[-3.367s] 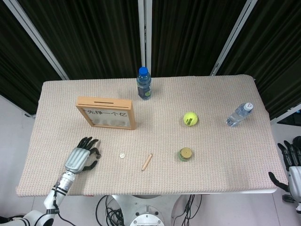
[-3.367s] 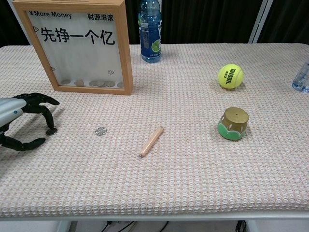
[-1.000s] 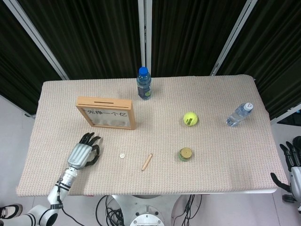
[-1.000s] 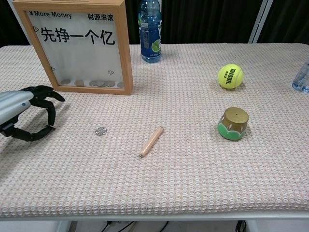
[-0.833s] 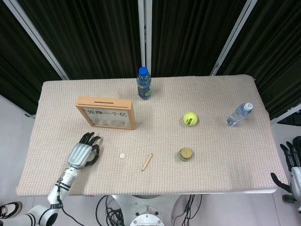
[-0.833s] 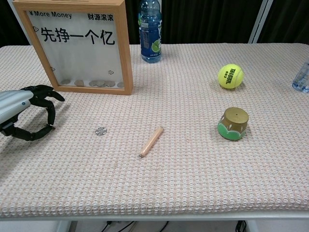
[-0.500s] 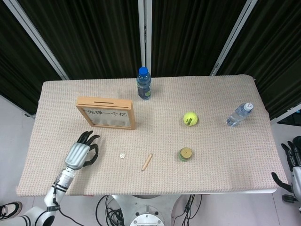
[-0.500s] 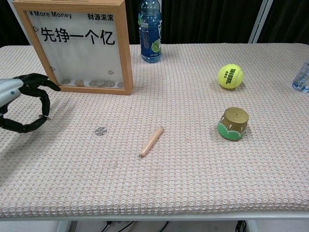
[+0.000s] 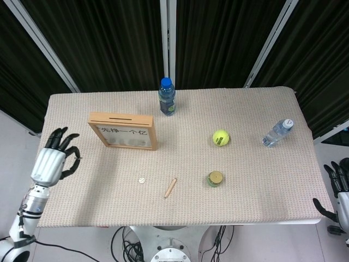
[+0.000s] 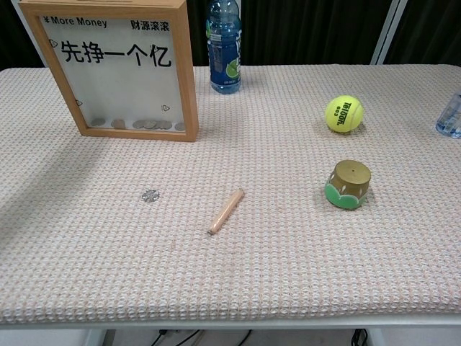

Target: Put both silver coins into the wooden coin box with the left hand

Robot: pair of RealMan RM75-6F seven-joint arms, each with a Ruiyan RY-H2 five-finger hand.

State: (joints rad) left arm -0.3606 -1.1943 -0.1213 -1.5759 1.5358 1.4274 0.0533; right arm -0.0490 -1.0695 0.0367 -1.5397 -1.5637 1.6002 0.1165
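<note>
The wooden coin box [image 9: 124, 131] stands upright at the table's left, its slot on top; in the chest view the coin box [image 10: 119, 68] shows several coins along its bottom. One silver coin [image 9: 142, 179] lies flat in front of the box, the same coin [image 10: 150, 195] showing in the chest view. My left hand [image 9: 52, 161] is raised over the table's left edge, left of the box, fingers curled, with a small speck that looks like the other silver coin [image 9: 80, 159] pinched at its fingertips. The chest view does not show that hand. My right hand [image 9: 338, 191] hangs off the table's right front corner, fingers apart, holding nothing.
A blue-capped bottle [image 9: 167, 96] stands behind the box. A tennis ball [image 9: 220, 137], a small green-and-brown jar [image 9: 215, 178] and a standing clear bottle [image 9: 277, 132] are to the right. A wooden stick [image 9: 170, 188] lies just right of the coin.
My left hand pinched a coin off the table near its front left, lifted, and swung left and up, leaving the chest view. The other coin has not moved.
</note>
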